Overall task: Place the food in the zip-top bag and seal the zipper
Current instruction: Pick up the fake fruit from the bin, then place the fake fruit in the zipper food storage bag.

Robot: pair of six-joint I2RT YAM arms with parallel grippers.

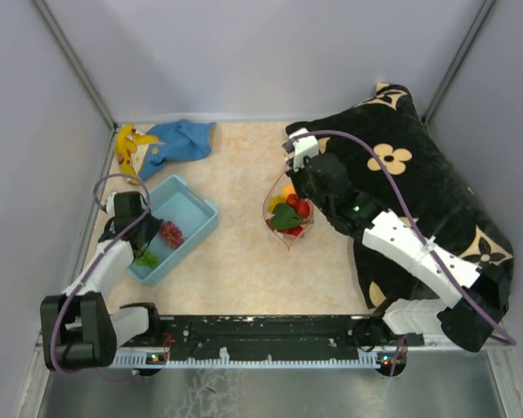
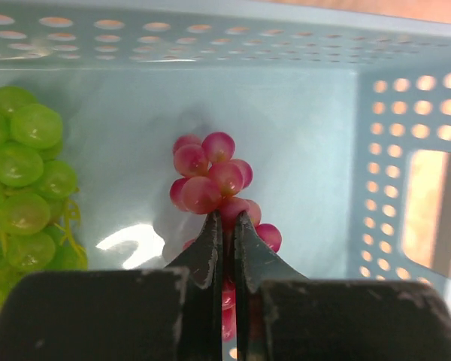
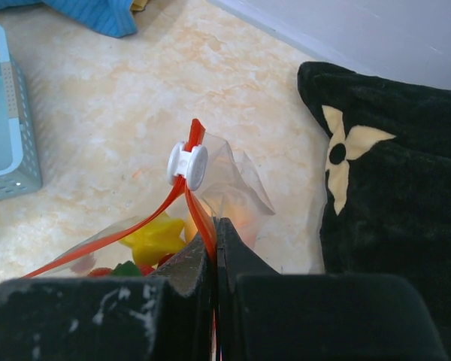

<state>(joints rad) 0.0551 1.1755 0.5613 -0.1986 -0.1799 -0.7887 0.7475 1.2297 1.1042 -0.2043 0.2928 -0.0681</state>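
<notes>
In left-edge basket [image 2: 210,45], left gripper [image 2: 224,219] clenched on dark red grapes [image 2: 209,174]
Tip-only pinch could drop them; right gripper [image 3: 214,228] clamps zip-top bag [image 3: 239,180] rim

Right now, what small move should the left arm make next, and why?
Probably lift the red grapes up out of the basket: the left end effector is shut on them, and the right end effector holds the bag by its zipper.

Pale grey walls [image 1: 261,52] enclose a beige marbled tabletop [image 1: 244,261] and black cushion [image 1: 436,174].
</notes>
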